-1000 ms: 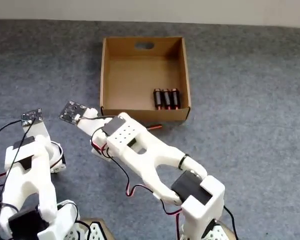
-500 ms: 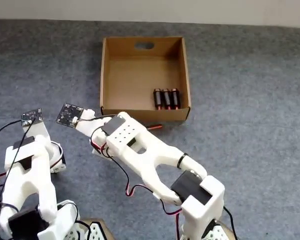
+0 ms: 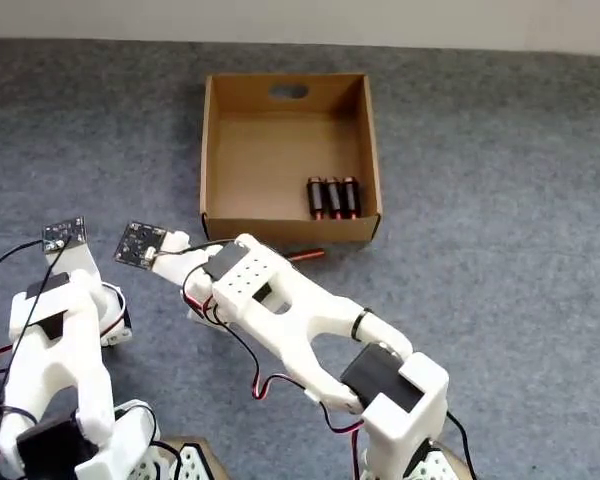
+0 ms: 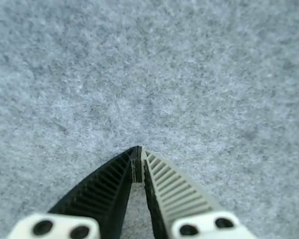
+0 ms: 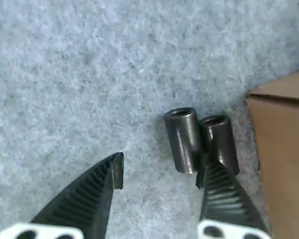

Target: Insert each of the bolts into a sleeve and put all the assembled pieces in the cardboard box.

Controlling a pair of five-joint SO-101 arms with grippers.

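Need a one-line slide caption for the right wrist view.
Right gripper open beside two dark sleeves lying together on carpet, next to the cardboard box.

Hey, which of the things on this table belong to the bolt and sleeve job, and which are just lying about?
Belong to the job:
- cardboard box
- three assembled pieces inside it
- two sleeves lying beside the box's corner
- right gripper, open over the sleeves

Just there:
- grey carpet
- left gripper, shut over bare carpet

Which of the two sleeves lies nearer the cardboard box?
The sleeve partly covered by a finger of the right gripper; the other sleeve lies farther from the box.
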